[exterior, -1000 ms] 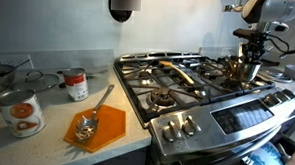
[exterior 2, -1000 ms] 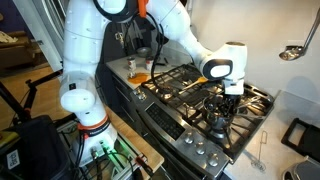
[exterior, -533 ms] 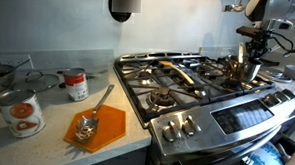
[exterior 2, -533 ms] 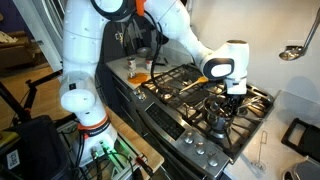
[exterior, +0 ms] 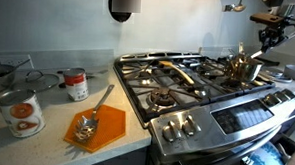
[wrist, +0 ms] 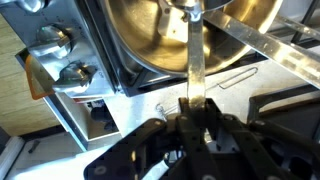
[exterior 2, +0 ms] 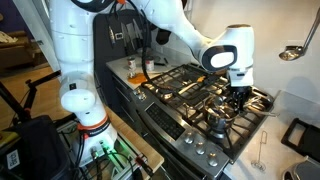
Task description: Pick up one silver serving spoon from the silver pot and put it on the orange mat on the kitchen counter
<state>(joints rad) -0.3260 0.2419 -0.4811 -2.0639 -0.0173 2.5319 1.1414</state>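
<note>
As we are looking down through the wrist view, we are seeing the claw [wrist: 196, 128] pinching the thin handle of a silver spoon [wrist: 195, 70], its fingers pressed against the handle from both sides. The handle is running straight away from the claw, and its far end is lying over the golden inside of the pot [wrist: 150, 40]. We cannot tell whether the spoon's bowl is touching the pot. A second flat metal strip is crossing the pot's rim at a slant, and we cannot tell what it is.

In both exterior views the claw [exterior: 270, 38] [exterior 2: 238, 92] is hanging just above the pot [exterior: 240, 69] [exterior 2: 226, 116], which is standing on a far burner of the stove [exterior: 178, 79]. Well apart from it, the orange mat [exterior: 110, 131] is lying on the pale bench [exterior: 35, 143] beside the stove. Another spoon [exterior: 90, 120] is resting on the mat with its handle pointing away. Two tins [exterior: 77, 85] are standing behind it on the bench.
</note>
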